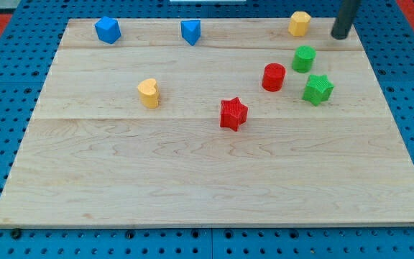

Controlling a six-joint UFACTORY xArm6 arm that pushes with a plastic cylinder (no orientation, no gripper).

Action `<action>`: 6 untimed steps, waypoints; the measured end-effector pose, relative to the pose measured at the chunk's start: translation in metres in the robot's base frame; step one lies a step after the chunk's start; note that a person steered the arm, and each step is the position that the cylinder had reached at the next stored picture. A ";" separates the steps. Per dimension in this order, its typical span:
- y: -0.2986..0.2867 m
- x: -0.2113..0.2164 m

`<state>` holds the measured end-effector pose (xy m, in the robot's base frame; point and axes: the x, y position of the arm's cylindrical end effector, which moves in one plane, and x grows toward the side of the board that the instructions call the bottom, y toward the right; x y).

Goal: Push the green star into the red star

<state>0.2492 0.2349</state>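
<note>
We are working with a bare rod, so there are no jaws to be apart, together or clamped on anything; my tip is moving near the view's top right corner of the wooden board, touching no block. The yellow block is sitting just to the view's left of my tip. The green star is lying below my tip and slightly to the view's left, with the green cylinder standing to the view's left of the line between them. The red star is lying further to the view's left and lower, well apart from the green star, and the red cylinder is standing near the line between them.

We are judging that the approach step is in hand: we are needing to bring my tip round to the green star's right side, then push toward the view's lower left, passing under the red cylinder.
</note>
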 end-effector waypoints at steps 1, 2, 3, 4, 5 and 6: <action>-0.013 0.031; -0.027 0.099; -0.056 0.169; -0.073 0.212; -0.151 0.212; -0.187 0.205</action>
